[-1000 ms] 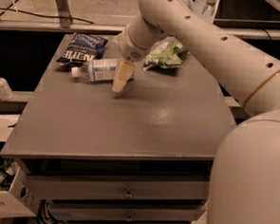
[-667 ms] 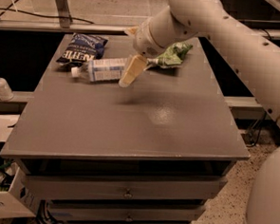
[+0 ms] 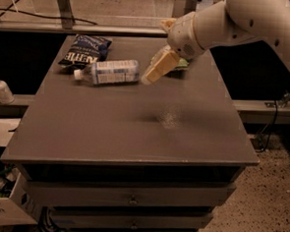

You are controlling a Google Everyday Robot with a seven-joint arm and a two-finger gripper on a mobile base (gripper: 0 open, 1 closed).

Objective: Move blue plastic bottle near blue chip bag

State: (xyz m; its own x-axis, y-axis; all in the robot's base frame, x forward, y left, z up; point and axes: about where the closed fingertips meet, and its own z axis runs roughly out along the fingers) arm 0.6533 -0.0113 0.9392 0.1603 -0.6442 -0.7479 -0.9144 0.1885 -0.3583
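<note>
The blue plastic bottle lies on its side at the back of the bench, its white cap pointing left and its cap end just beside the blue chip bag, close enough that the two look to be nearly touching. Compared with a second ago, the claw has drawn off to the right and upward; it now hangs off the bottle's base end instead of over its middle. The claw is spread open, and it carries nothing. The bottle has kept its place by the bag, so the move looks finished and the arm appears to be retreating.
</note>
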